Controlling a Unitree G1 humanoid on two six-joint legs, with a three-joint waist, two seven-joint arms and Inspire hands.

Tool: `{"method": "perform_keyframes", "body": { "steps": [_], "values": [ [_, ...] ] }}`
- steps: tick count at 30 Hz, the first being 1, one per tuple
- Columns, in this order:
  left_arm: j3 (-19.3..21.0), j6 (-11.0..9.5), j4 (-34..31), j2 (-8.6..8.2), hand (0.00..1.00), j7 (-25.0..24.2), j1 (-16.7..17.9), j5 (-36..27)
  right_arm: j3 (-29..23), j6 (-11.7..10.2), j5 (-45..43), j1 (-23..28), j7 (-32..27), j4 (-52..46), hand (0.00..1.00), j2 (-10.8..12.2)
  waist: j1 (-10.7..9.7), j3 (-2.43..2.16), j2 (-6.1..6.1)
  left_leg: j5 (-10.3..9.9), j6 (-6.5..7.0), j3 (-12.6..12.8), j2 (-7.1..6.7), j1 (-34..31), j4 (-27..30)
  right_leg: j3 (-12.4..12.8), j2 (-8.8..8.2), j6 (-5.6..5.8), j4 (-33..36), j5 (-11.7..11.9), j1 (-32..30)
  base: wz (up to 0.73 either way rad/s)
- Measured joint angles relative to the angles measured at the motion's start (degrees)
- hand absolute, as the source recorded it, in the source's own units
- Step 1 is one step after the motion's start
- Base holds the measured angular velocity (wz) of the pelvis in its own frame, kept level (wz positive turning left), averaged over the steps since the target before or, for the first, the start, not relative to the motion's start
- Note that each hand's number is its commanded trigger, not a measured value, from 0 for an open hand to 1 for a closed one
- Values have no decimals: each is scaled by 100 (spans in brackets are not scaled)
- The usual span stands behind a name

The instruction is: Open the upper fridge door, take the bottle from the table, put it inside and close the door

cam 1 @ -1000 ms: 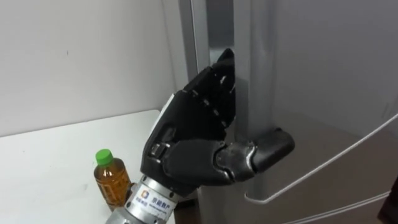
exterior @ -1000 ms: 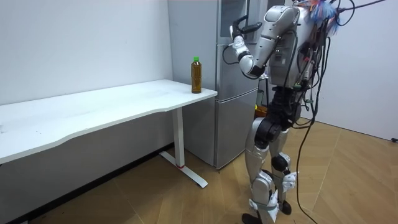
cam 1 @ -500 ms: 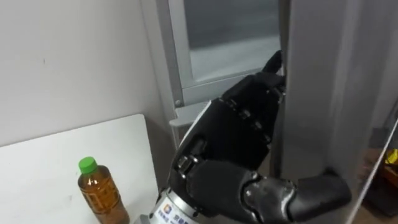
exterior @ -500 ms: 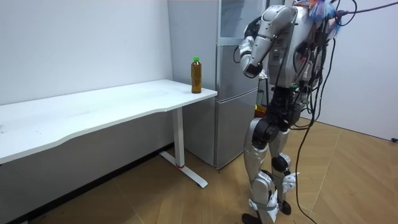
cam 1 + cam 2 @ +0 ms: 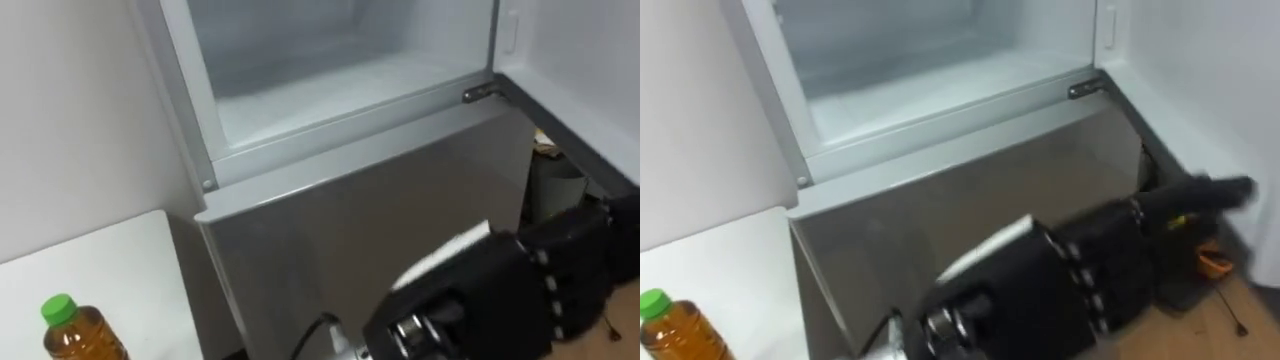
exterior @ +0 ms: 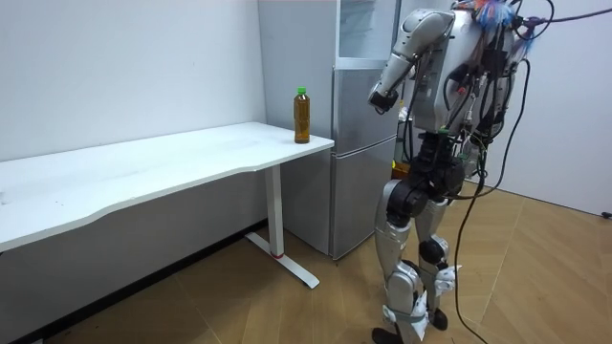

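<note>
Standing upright at the corner of the white worktop nearest the fridge: one bottle, amber liquid, green cap, held by neither hand.

- Worktop: long, white, set against the pale wall; its end lies just beside the fridge.
- Fridge: grey, three compartments.
  - The upper compartment stands open, with a white interior.
  - Its door is swung out to the robot's right, hinged at the compartment's lower right corner.
  - The two lower doors are closed.
- Left hand: black, low in the eye views in front of the middle door, well apart from the bottle. The fingers are stretched out straight toward the right and grasp nothing.
- Robot: in the room view it stands upright on the wooden floor, close in front of the fridge. The left arm is raised to about chest height, and the bottle stands on the worktop at the room view's left of it.
</note>
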Motion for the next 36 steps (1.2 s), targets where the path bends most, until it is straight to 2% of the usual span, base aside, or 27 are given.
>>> {"method": "perform_keyframes", "body": {
  "steps": [5,12,18,21,26,28,29,31,32,33,34,36],
  "values": [
    [0,30,0,67,0,-41,0,38,6,0,82,2,-1,4,0,-6,-9,2,-4,5,-8,106,6,-1,-1,89,7,-9,3,-10,-48,-10],
    [0,104,0,90,0,-44,-4,37,20,7,208,1,-1,4,0,-4,-11,33,-51,5,-8,125,11,-39,-1,107,2,-5,-13,-18,-79,-2],
    [0,199,62,93,0,-116,-227,26,62,25,287,2,0,5,0,-8,-5,30,-46,6,-8,127,5,-43,1,109,6,-5,-14,-18,-72,0],
    [1,260,370,90,0,-186,-230,68,57,63,264,8,1,4,0,-14,9,30,-54,6,-9,155,2,-12,1,133,18,-13,2,-23,-66,-3],
    [1,311,1180,115,0,-203,-115,492,56,73,269,3,10,15,0,-8,27,40,-82,15,-23,125,7,-3,-1,110,26,-19,15,-21,-54,1],
    [59,298,1530,162,0,-203,133,939,0,67,266,12,-7,36,0,64,47,65,-155,24,-36,105,14,37,-6,106,38,-28,9,-21,34,0],
    [88,298,1740,155,0,-199,409,1251,-4,65,267,46,-38,35,0,114,89,55,-225,31,-48,106,21,64,-7,110,47,-41,15,-25,50,0],
    [88,299,2084,316,0,-184,1025,1737,15,50,346,96,-129,31,0,171,265,47,-384,40,-63,101,39,81,-8,99,68,-63,9,-28,66,0],
    [90,298,2126,367,0,-177,1192,1898,16,42,354,128,-136,19,0,190,323,43,-426,41,-64,95,44,79,-8,97,76,-68,6,-29,41,6],
    [135,297,2254,527,0,-172,1548,2170,16,42,328,225,-149,-52,0,220,476,-2,-507,46,-74,79,52,44,-6,84,83,-82,12,-37,39,10],
    [212,295,2516,600,0,-159,1807,2318,23,33,360,304,-147,-114,0,228,582,-23,-554,47,-76,43,58,31,4,30,82,-87,8,-37,53,15],
    [369,277,3142,618,0,-52,2034,2584,11,4,356,371,-143,-99,0,238,716,-33,-631,46,-81,-71,47,-1,2,-74,71,-88,-13,-38,55,28]
  ]
}}
